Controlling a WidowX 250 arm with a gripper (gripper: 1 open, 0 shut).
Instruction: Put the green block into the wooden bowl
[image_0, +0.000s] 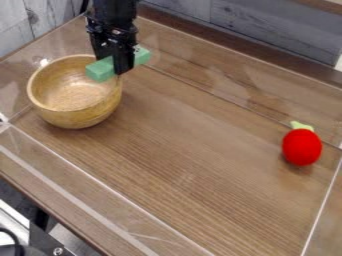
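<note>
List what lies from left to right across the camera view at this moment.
Wooden bowl → gripper with its fingers shut on the green block, at the bowl's right rim → bare stretch of the wooden table → red strawberry toy near the right edge.

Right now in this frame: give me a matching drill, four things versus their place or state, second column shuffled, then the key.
Things
1. mint-green rectangular block
2. round tan wooden bowl
3. red strawberry-like toy
4. black gripper

Place or state
A. lying alone at the table's right side
B. pointing down, closed on something
C. held off the table at the bowl's far right rim
D. resting on the table at the left, nothing inside

Pairs: 1-C, 2-D, 3-A, 4-B
</note>
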